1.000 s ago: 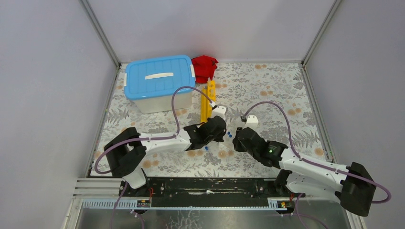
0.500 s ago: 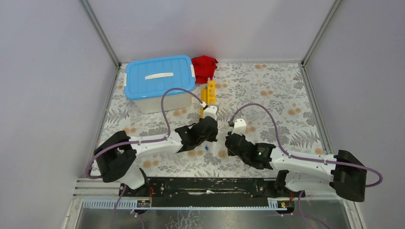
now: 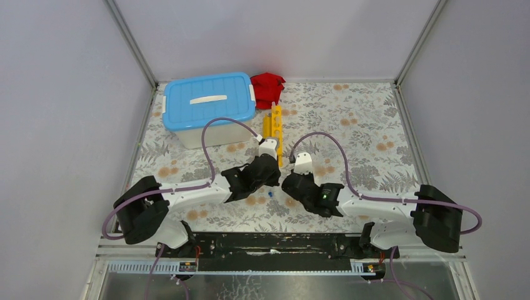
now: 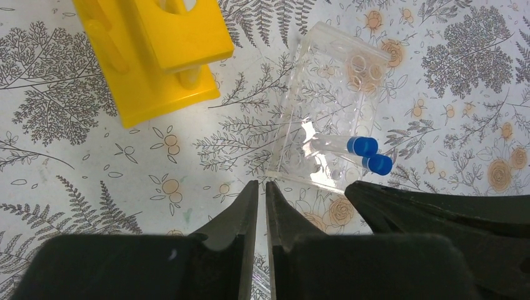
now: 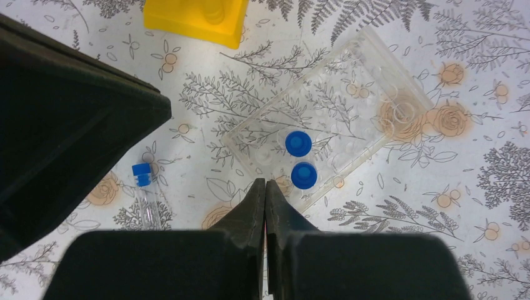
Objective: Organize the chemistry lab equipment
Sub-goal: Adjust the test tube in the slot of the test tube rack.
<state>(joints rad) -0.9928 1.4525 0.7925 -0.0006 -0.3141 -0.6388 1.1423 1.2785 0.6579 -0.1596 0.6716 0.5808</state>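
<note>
clear tube holder (image 5: 350, 119) lies just beyond the closed right fingers (image 5: 255, 209).

Bright, even light; soft shadows, sharp focus.

I see grey walls (image 3: 62, 94) three sides, metal corner posts (image 3: 132, 42). Under left gripper (image 4: 261, 184): floral tablecloth (image 3: 362, 112). Far ahead of it, red cloth (image 3: 267, 87) at back wall. Light even.
</note>
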